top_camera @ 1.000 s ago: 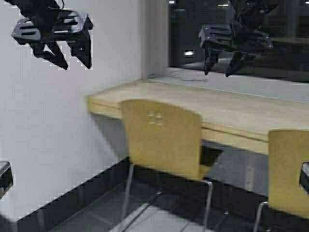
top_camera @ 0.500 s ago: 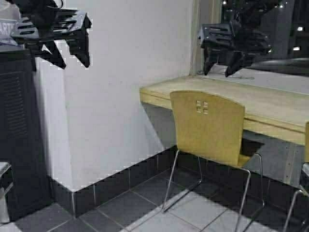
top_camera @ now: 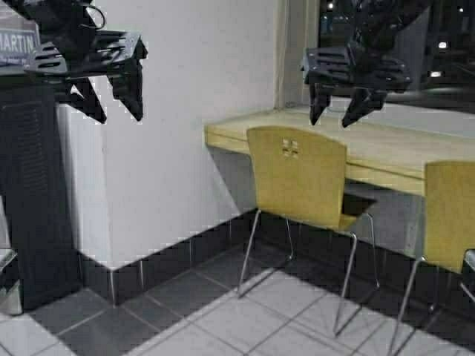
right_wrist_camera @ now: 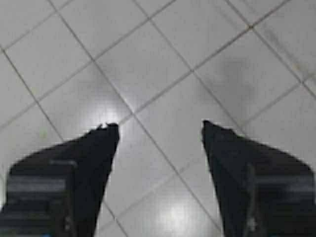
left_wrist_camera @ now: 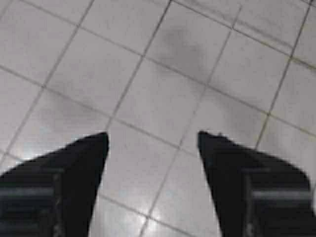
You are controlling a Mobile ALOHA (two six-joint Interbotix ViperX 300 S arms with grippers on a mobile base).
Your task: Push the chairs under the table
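Biggest thing here is the tabletop [top_camera: 386,152], a long pale-wood slab running from the white wall [top_camera: 200,111] at centre off toward the far right, under the dark window [top_camera: 445,44]. Two chairs are parked at it. The nearer-centre chair [top_camera: 297,174] has its back facing the robot and its seat only partly tucked under the front edge, so most of it sticks out over the floor tiles [top_camera: 245,319]. The second chair [top_camera: 449,215] is cut off at the right edge, and looks pulled out even more.

On the far left there's a dark cabinet [top_camera: 33,185] against the wall, not part of the job.

Both arms are held up high, well above chair height. The left gripper [top_camera: 107,104] hangs in front of the wall, well left of the chairs. The right gripper [top_camera: 338,111] sits above and a bit right of the centre chair's back, so I'd say the right arm is the closer one for the push. Both are spread wide with nothing in them; the wrist views just show floor between the fingers.

The chair lies ahead and below the right gripper, and the push needs to go straight toward the far side.
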